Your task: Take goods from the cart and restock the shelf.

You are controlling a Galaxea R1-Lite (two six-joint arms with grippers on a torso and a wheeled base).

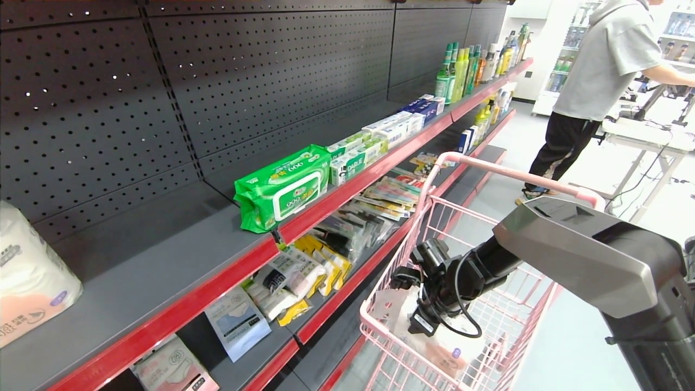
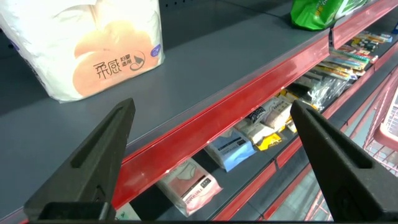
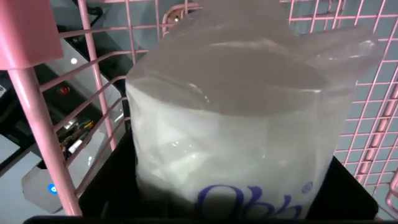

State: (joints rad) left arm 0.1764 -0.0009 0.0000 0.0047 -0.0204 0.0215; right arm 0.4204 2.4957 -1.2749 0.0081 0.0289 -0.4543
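Your shelf (image 1: 163, 255) carries a roll pack (image 1: 27, 271) at its left end and green wipes (image 1: 282, 184) farther along. The pink cart (image 1: 488, 168) stands just beside it, with a white pack (image 1: 450, 347) inside. Your right gripper (image 1: 429, 317) is down on that white pack; it grips the pack. Your left gripper (image 2: 212, 104) hangs wide open and empty before the shelf's red edge.

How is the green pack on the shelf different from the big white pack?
The green pack is green and low; the white pack is white with peach and taller. The green pack sits at the shelf's red front edge; the white pack sits back from it. Both are soft packs on the same grey shelf.
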